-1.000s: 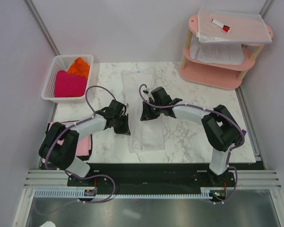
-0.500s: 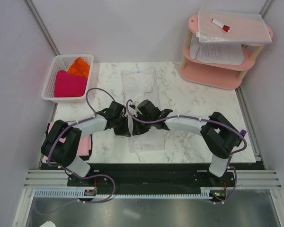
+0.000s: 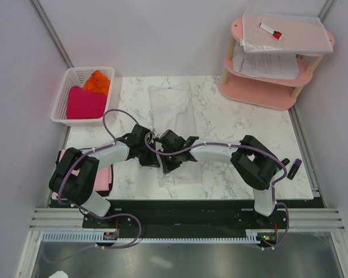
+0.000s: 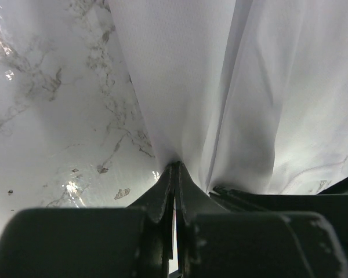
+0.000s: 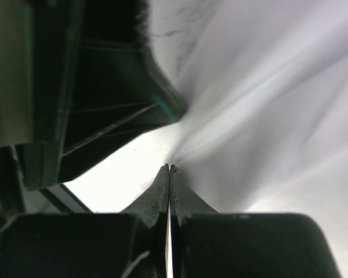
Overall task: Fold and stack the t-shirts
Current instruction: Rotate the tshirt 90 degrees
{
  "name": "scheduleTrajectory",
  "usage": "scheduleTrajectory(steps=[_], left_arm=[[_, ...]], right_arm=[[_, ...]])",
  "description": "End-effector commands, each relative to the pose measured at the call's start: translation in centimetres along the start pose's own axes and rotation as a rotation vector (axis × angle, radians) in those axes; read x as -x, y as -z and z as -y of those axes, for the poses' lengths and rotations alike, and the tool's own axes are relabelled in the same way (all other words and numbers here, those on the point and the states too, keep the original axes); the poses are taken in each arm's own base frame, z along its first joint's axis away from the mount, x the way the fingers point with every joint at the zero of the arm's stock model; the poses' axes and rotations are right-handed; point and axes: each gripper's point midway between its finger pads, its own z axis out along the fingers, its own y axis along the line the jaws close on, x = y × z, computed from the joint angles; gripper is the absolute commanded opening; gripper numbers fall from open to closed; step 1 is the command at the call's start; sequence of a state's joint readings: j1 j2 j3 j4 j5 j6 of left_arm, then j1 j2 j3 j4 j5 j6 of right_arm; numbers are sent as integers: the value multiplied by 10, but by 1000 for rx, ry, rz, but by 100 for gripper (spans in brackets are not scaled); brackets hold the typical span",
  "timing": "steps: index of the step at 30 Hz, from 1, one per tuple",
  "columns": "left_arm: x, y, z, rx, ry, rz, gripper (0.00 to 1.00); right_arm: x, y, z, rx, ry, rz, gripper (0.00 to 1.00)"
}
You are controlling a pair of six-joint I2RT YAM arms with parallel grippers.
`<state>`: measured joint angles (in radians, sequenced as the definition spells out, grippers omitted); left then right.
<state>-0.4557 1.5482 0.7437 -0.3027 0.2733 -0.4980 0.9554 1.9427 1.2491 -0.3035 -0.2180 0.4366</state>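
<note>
- As seen from above, nearest at the left front edge: pale pink t-shirt (image 3: 104,174), lying flat, partly hidden under the left arm.
- Just beyond, left pincer (image 4: 175,165) pressed fully together on a pinch of the white t-shirt (image 3: 174,110), with cloth pulled into a ridge at the tips.
- Close beside it, right pincer (image 5: 170,168) likewise closed tight, gripping the same white cloth.
- White t-shirt laid long on the middle of the marble worktop (image 3: 220,124), far part flat.
- Farther left, white basket (image 3: 61,95) holding magenta t-shirt (image 3: 84,103) and orange t-shirt (image 3: 97,82).
- Far right, pink shelf (image 3: 261,95) with paper sheets (image 3: 267,65).
</note>
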Motion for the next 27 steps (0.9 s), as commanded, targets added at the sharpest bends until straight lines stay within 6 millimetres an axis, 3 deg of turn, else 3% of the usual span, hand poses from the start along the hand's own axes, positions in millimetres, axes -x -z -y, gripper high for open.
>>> scheduleTrajectory(steps=[1,8,13,17,18,22,27], left_arm=[[-8,-8,-26,101,20,-3,2],[-8,-8,-27,106,24,-1,2],[-7,-8,-27,105,22,0,2],[-7,-8,-27,104,23,-2,2],[-7,-9,-27,106,24,-1,2],[-6,-9,-27,106,27,1,2],[-7,-8,-28,109,30,0,2]], right_arm=[[15,25,22,-179,32,31,0],[5,61,54,-391,30,-14,0],[3,82,62,-458,33,-2,0],[24,96,39,-368,64,99,0],[34,98,22,-291,75,147,0],[42,90,2,-183,88,183,0],[31,53,-3,-151,110,101,0]])
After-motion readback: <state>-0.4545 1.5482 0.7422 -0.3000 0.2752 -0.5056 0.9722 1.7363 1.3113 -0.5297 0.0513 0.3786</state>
